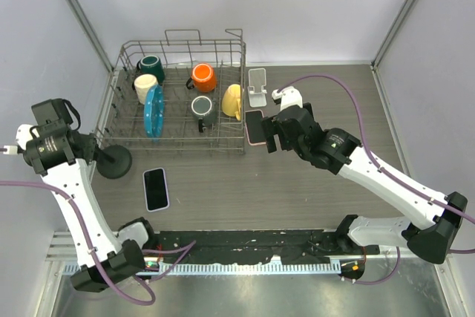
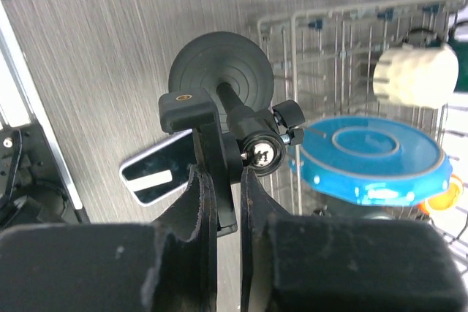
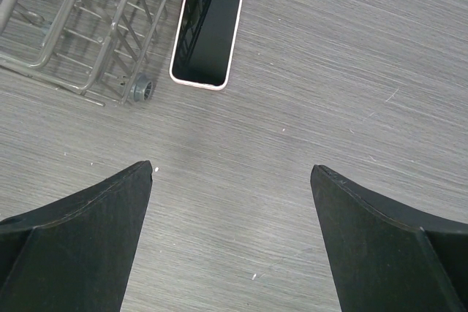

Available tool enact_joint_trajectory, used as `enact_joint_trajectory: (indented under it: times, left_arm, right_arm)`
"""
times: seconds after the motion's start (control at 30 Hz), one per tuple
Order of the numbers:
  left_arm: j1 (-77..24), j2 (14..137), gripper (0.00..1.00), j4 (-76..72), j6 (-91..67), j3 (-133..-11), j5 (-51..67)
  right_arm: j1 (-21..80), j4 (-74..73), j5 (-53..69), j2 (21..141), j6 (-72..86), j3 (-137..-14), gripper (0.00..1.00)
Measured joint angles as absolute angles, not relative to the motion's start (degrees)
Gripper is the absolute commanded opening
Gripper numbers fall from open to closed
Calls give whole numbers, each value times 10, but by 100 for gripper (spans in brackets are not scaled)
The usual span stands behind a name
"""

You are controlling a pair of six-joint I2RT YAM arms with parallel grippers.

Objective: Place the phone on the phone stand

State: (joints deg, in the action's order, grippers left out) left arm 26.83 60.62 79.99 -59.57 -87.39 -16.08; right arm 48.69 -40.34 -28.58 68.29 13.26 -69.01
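A black phone stand with a round base (image 1: 113,161) stands left of the rack. My left gripper (image 1: 90,146) is shut on its upright holder arm (image 2: 212,151), with the fingertips (image 2: 199,188) pressed on both sides of it and the base (image 2: 221,63) beyond. A dark phone in a pale case (image 1: 156,188) lies flat on the table in front of it and also shows in the left wrist view (image 2: 157,169). A second phone, in a pink case (image 1: 254,126), lies by the rack's right end. My right gripper (image 1: 272,137) is open and empty, hovering just short of the pink phone (image 3: 207,28).
A wire dish rack (image 1: 126,139) at the back holds a blue plate (image 1: 154,109), green, cream, orange and yellow mugs and a dark cup. A small white stand (image 1: 257,87) sits behind the pink phone. The rack's corner (image 3: 139,89) is close to my right gripper.
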Motion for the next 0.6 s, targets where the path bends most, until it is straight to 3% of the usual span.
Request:
enact_joint_trajectory:
  times: [0.23, 0.6]
  left_arm:
    - [201, 605, 0, 813, -597, -846, -110]
    - [72, 604, 0, 815, -580, -847, -138]
  right_arm:
    - [487, -404, -286, 683, 137, -691, 95]
    - [487, -404, -283, 693, 159, -691, 95]
